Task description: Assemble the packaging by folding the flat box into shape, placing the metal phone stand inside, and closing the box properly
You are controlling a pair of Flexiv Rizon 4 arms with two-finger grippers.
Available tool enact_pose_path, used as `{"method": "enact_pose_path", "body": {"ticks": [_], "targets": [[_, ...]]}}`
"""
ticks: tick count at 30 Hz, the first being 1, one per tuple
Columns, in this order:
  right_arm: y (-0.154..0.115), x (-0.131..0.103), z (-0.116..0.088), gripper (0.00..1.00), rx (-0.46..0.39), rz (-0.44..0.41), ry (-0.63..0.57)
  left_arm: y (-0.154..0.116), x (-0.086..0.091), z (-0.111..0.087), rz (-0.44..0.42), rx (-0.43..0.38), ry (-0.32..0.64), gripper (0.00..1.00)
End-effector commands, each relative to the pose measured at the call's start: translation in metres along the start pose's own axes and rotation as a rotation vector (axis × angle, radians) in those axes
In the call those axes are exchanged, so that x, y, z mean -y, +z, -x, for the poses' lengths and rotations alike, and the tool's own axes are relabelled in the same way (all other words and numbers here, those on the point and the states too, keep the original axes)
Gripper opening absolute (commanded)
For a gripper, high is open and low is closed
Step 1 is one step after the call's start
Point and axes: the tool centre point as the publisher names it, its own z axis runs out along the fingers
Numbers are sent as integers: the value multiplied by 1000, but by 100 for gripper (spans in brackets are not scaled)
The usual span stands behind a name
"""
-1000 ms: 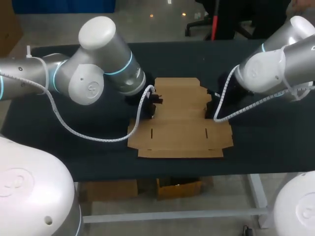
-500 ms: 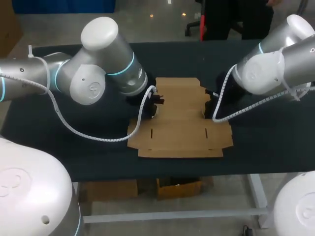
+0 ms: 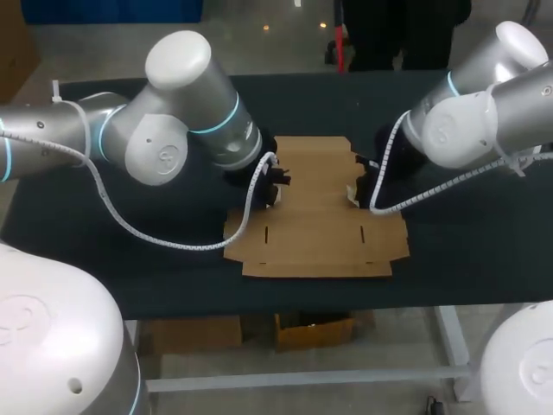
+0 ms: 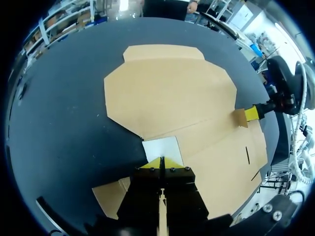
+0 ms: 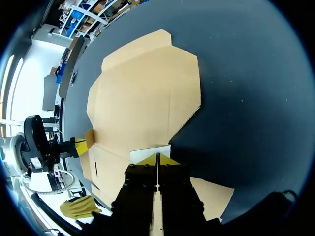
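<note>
While the left end effector [image 4: 161, 164] and right end effector [image 5: 157, 160] clamp the flat box [image 3: 315, 216] at its 9 and 3 o'clock edges, bare desk [image 3: 467, 251] surrounds it.

Left gripper [image 4: 161, 163], its yellow tips pressed together on a pale flap [image 4: 163, 149] of the flat box [image 4: 167, 93], which lies unfolded on the dark table [image 4: 59, 108] and spreads from the gripper's ten o'clock round to its three o'clock, twelve being straight ahead along the fingers. At about two o'clock, on the box's far edge, the right gripper [image 4: 254, 112] has a yellow tip against a small raised tab [image 4: 240, 118]. A further corner of cardboard lies at the left gripper's eight o'clock.
</note>
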Motion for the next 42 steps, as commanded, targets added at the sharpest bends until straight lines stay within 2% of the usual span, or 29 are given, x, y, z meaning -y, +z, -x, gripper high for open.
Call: {"method": "enact_pose_path", "body": {"ticks": [1, 25, 42], "targets": [[3, 0, -2, 0, 8, -4, 0, 3, 0, -1, 0, 8, -1, 0], [13, -2, -5, 0, 34, -22, -1, 9, 7, -9, 9, 11, 27, 0], [18, 0, -5, 0, 63, -34, 7, 19, 7, -6, 25, 23, 23, 0]]}}
